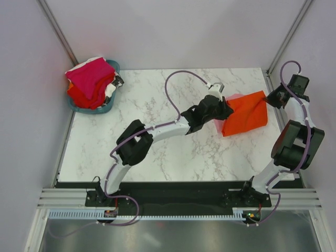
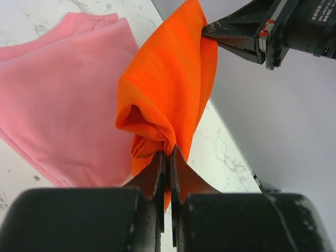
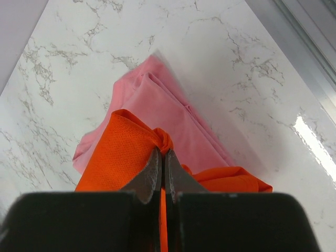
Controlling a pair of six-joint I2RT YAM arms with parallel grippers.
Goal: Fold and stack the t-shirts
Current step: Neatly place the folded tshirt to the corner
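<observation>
The orange t-shirt (image 1: 247,114) is pinched at opposite edges by the closed left gripper (image 2: 168,156) and right gripper (image 3: 161,155), and is held over the pink t-shirt (image 2: 63,94), presumably for stacking.

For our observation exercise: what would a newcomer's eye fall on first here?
The orange t-shirt stands out, pinched between the left gripper and right gripper above a pink t-shirt on the table's right side. Next, the teal basket in the far-left corner, heaped with magenta, red and white shirts.
</observation>
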